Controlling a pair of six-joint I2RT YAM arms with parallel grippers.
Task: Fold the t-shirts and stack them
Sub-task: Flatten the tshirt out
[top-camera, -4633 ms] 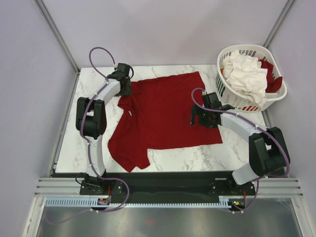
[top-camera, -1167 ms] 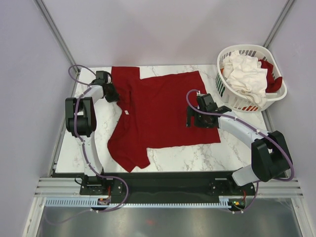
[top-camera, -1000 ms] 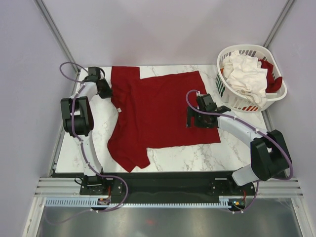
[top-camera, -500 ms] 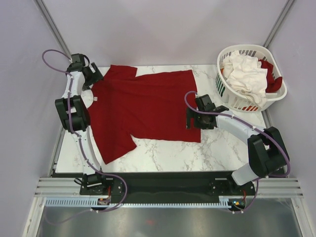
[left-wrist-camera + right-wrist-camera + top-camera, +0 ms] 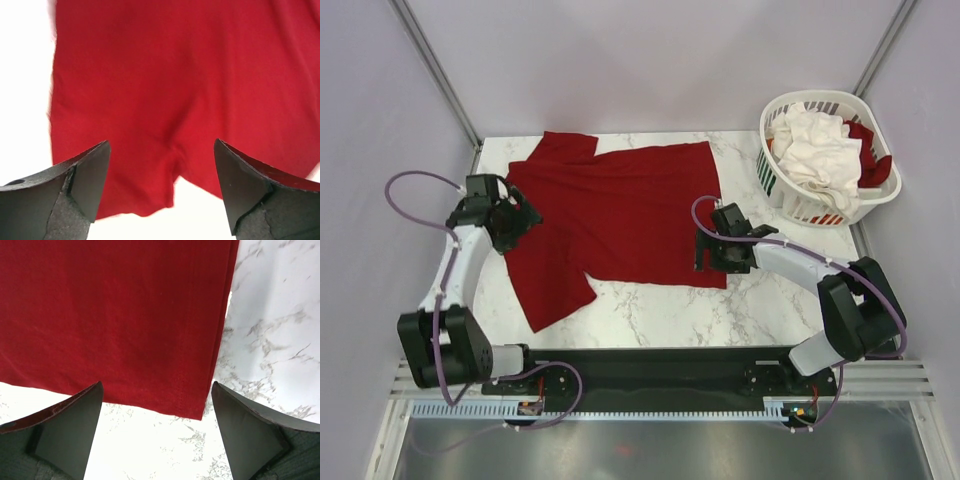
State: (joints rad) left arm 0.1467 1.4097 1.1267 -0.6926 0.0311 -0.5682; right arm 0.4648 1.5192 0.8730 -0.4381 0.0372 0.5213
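A dark red t-shirt (image 5: 620, 215) lies spread flat on the marble table (image 5: 770, 300), with one sleeve at the far left (image 5: 560, 147) and the other toward the near left (image 5: 555, 295). My left gripper (image 5: 523, 222) hovers open over the shirt's left edge; in the left wrist view red cloth (image 5: 170, 75) fills the space beyond its open jaws (image 5: 161, 145), with nothing held. My right gripper (image 5: 701, 250) stands open over the shirt's near right hem corner (image 5: 200, 410), jaws (image 5: 156, 385) empty. A white t-shirt (image 5: 820, 145) lies bunched in the basket.
The white slotted basket (image 5: 790, 205) sits at the table's far right corner, with more dark red cloth (image 5: 873, 160) beside the white shirt. Bare marble shows along the near edge and right of the red shirt. Grey walls close in the table.
My left gripper dragged the shirt leftward and spread it, then let go, opened and drew back toward the near left. The right gripper stayed open at the hem.
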